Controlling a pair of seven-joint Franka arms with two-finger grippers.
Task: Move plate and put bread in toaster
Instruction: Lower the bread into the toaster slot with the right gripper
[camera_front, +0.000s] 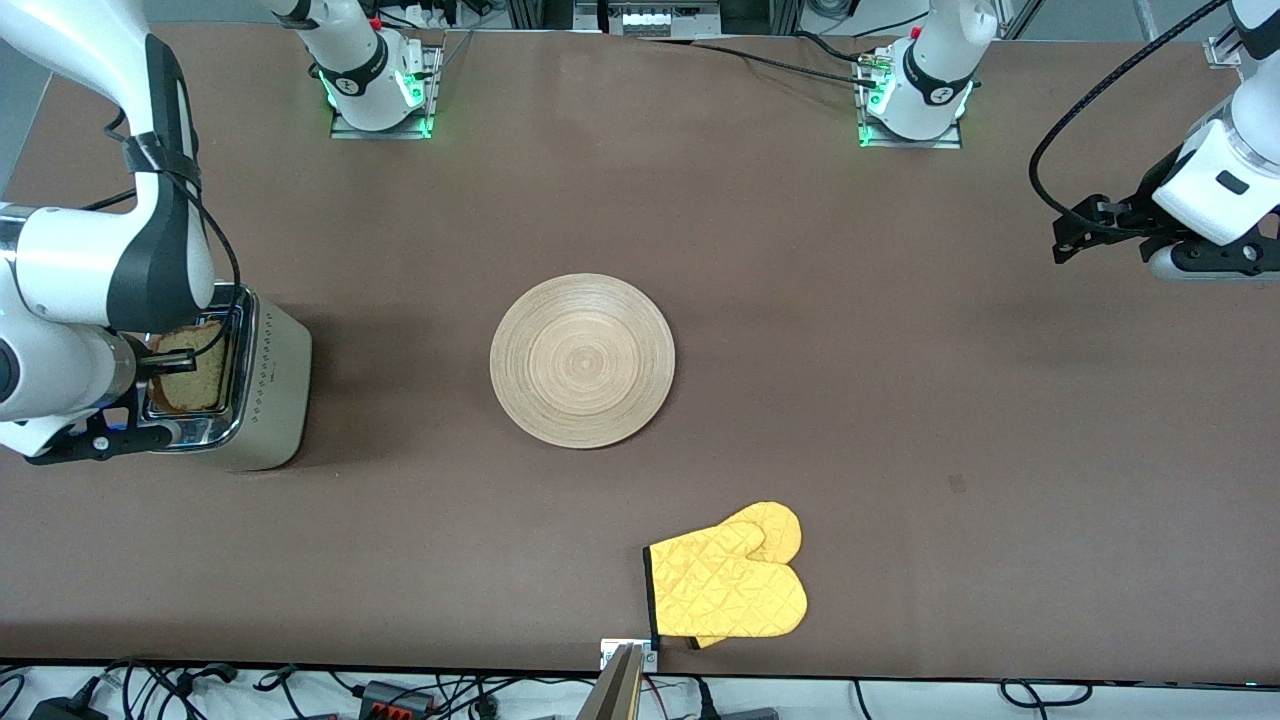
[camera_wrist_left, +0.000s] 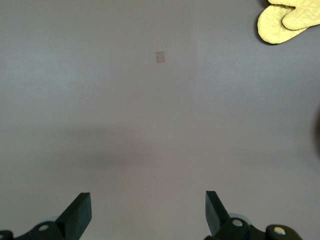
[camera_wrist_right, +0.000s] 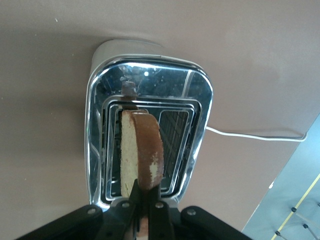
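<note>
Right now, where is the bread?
The bread is held upright by the right end effector over a slot of the toaster, at the right arm's table end.

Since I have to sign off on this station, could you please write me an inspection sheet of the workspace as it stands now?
Surface: brown table, one small dark mark toward the left arm's end.
Plate: bare plate at mid-table, nothing on it.
Bread: bread held upright on edge, lowered partly into a slot.
Toaster: toaster upright at the right arm's end; second slot empty.
Clutter: yellow oven mitt nearer the front camera than the plate.
Hands: right hand shut on the bread over the toaster; left hand open over bare table, waiting.
Cables: white cord runs from the toaster across the table.
Surroundings: loose wires along the table's edges.
</note>
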